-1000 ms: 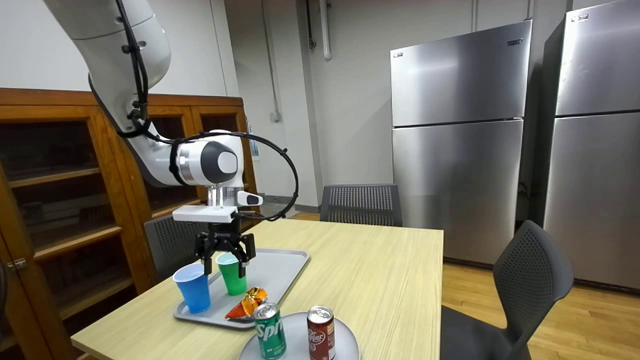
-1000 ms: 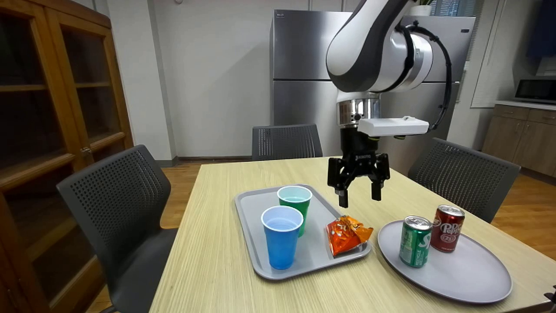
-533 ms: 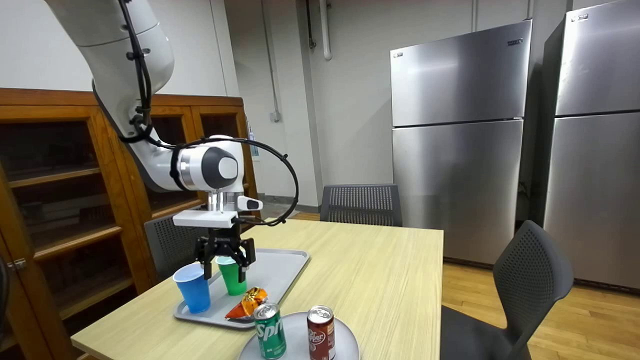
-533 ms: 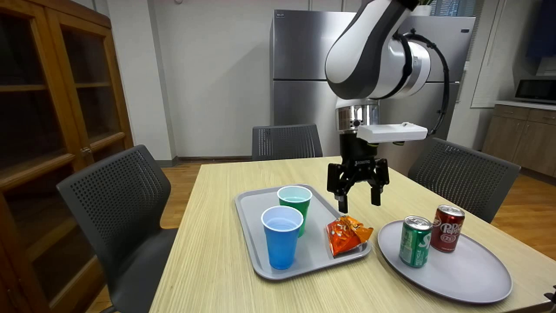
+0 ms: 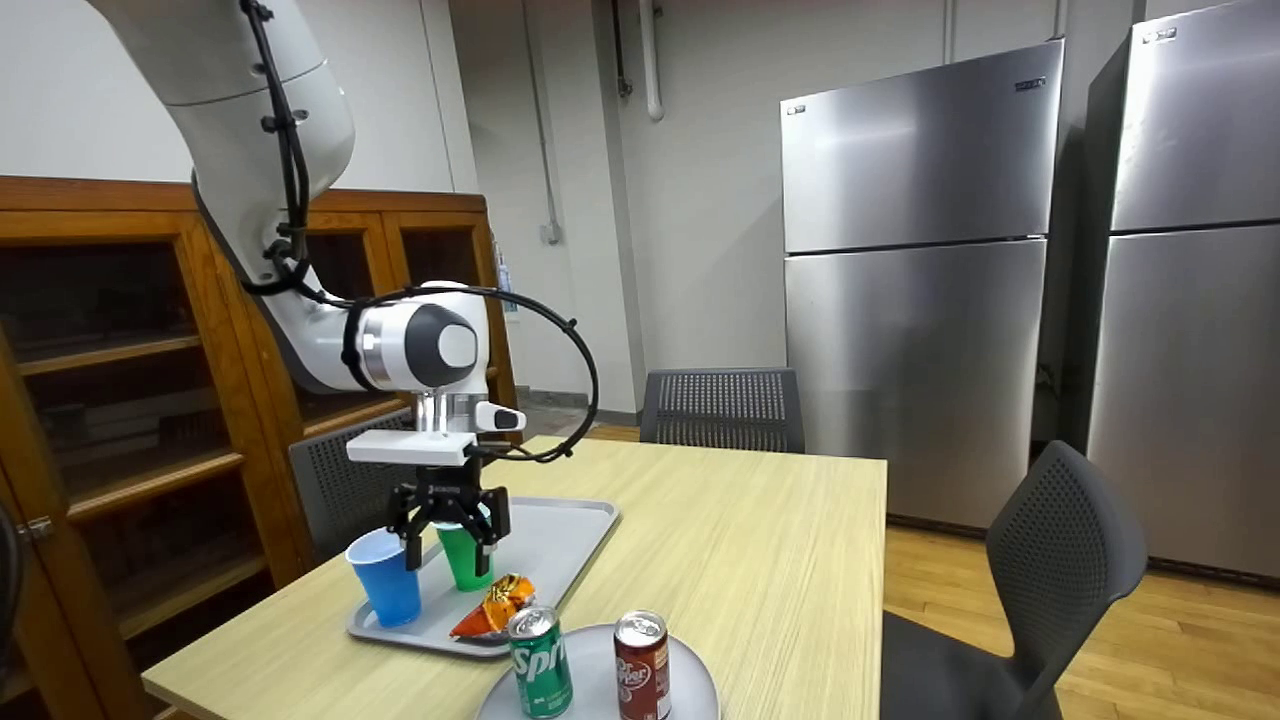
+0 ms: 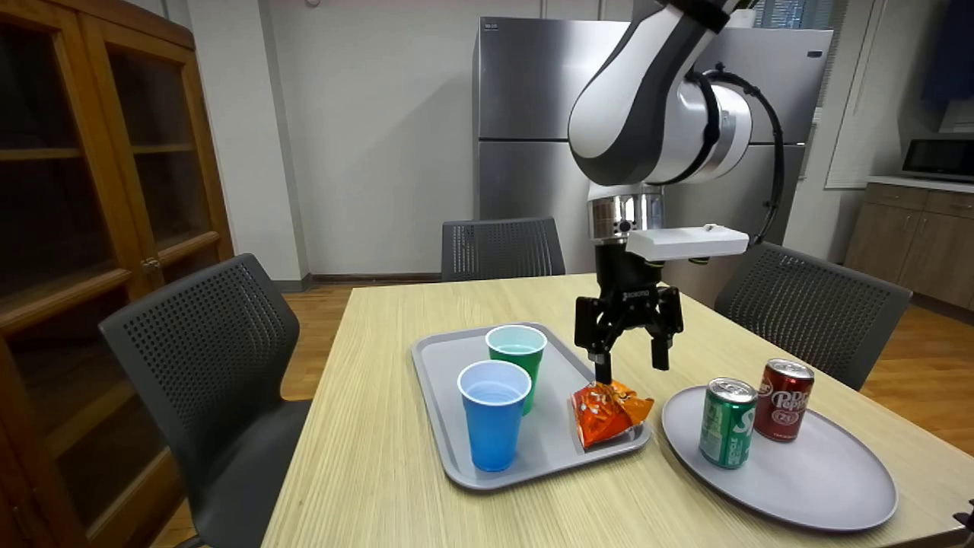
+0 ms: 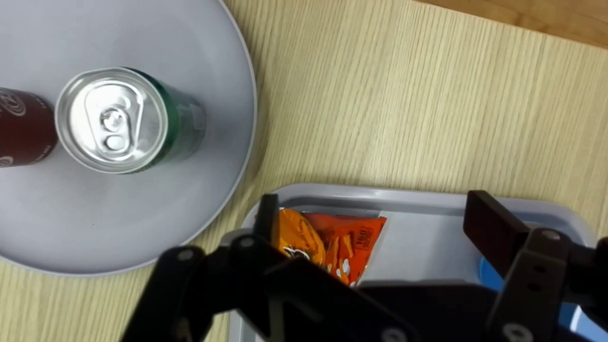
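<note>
1. My jaws: one pair, spread wide, pads (image 7: 489,225) well apart, pointing down; nothing is pinched, which I judge is why the full gap shows.
2. Orange snack bag (image 7: 332,240): one, crumpled, lying below my jaws at a corner of the tray; in the wrist view it shows between them, closer to one side. Contact with a tip: I cannot tell. Probably lies so because a soft packet hardly stands alone.
3. Grey tray (image 6: 449,365): rectangular, beneath my jaws on the tabletop (image 6: 365,457); the raised rim likely serves to keep its contents together.
4. Blue cup (image 6: 493,426): upright on the tray, lower than my jaws and off the side away from the bag; mouth up, presumably as a drinking cup is normally set.
5. Green cup (image 6: 521,358): upright near the blue one, also lower than my jaws; not made out in the wrist view.
6. Round grey plate (image 6: 818,487): just beside the tray, lower than my jaws, out past their bag side.
7. Sprite can (image 6: 728,426) and Dr Pepper can (image 6: 784,403): upright on that plate, near each other; flat bases probably make this their steadiest stance.
</note>
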Motion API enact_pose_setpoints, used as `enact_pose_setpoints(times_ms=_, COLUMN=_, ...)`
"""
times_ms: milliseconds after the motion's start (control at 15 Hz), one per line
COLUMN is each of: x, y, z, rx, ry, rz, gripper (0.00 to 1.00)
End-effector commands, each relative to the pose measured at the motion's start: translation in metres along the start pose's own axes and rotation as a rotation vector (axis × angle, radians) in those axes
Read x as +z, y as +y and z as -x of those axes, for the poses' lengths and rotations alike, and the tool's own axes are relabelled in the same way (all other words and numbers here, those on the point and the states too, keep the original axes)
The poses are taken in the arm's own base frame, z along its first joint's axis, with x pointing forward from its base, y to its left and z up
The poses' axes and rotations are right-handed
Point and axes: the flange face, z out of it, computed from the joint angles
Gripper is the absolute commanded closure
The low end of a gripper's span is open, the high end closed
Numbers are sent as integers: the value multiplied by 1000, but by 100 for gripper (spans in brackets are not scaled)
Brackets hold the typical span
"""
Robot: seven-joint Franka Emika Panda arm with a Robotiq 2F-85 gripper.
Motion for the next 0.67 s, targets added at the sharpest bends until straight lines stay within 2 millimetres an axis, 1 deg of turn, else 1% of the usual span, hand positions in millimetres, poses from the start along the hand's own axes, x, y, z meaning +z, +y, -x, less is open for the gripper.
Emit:
enact_pose_setpoints(times_ms=0, x=9, y=-2, z=-5, rx=-24, ry=1, rz=2, gripper=0)
enact_pose_setpoints(times_ms=333, x=26, y=2, z=-16, rx=-13, ry=3, rz=-1, gripper=0)
enact_pose_setpoints(times_ms=600, x=38, y=7, z=-30, rx=-18, ry=-6, rz=4, gripper=0)
